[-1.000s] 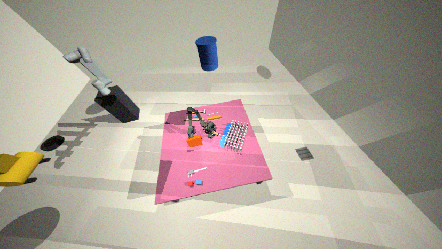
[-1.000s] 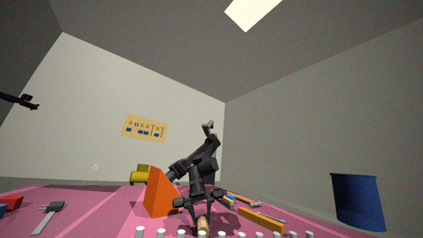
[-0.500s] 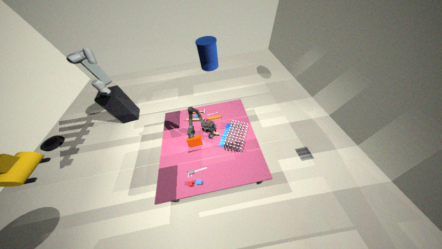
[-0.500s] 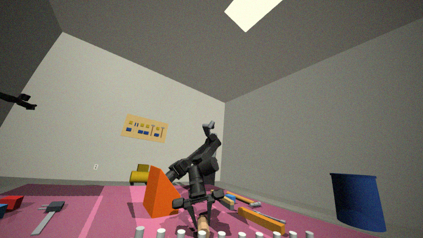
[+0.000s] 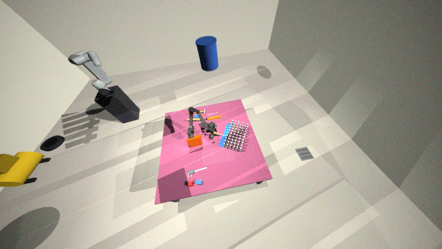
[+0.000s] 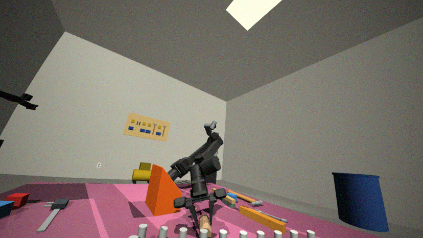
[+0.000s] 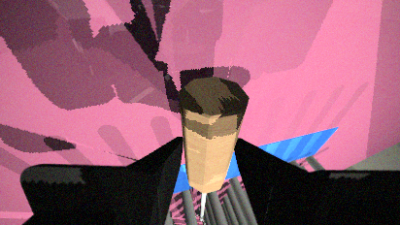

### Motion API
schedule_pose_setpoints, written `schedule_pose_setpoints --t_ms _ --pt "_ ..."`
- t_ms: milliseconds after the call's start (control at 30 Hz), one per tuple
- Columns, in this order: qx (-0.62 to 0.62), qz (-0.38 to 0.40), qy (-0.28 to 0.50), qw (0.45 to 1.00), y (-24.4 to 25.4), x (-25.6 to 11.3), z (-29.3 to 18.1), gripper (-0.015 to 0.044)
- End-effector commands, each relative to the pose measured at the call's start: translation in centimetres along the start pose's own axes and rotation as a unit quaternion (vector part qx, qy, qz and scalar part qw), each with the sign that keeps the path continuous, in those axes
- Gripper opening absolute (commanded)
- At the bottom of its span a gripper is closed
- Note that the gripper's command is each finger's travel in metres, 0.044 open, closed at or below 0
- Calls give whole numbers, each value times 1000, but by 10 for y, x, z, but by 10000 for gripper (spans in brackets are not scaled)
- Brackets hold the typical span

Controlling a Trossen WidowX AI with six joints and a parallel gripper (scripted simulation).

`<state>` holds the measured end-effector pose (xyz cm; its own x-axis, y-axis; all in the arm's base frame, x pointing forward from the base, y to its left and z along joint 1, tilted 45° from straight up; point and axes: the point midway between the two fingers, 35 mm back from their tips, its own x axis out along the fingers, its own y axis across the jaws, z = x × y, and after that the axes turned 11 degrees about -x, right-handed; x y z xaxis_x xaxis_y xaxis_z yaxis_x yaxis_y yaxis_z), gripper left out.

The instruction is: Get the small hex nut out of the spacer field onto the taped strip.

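My gripper [image 6: 203, 221] [image 7: 208, 143] is shut on the light wooden handle [image 5: 216, 133] [image 6: 204, 227] [image 7: 206, 155] of a tool. The tool's thin metal shaft [image 7: 203, 206] runs from the handle toward the standing spacers [image 5: 236, 135] [image 6: 222, 233] [image 7: 216, 208]. In the wrist view the handle is just in front of the blue taped strip [image 5: 222, 141] [image 7: 296, 146], and the shaft crosses over the strip to the edge of the field. The spacers that show stand upright. The shaft's far tip is too small to make out. The hex nut cannot be made out in any view.
An orange wedge [image 5: 194, 141] [image 6: 161, 195] stands beside the arm. An orange bar [image 5: 213, 117] [image 6: 261, 218], a wrench [image 5: 212, 114], a hammer [image 6: 242, 197] and a blue block [image 6: 231, 196] lie on one side. A grey caliper-like tool [image 5: 197, 170] [image 6: 53, 214], a red block [image 5: 190, 183] and another blue block [image 5: 199, 181] lie on the other.
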<state>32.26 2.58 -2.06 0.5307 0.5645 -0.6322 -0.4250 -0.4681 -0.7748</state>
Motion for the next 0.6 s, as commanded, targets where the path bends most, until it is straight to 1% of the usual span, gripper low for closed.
schedule_pose_setpoints --t_ms 0,567 --pt "-7 -5 5 1000 -4 0 -8 0" --pt "-7 -5 6 1000 -2 4 -18 0"
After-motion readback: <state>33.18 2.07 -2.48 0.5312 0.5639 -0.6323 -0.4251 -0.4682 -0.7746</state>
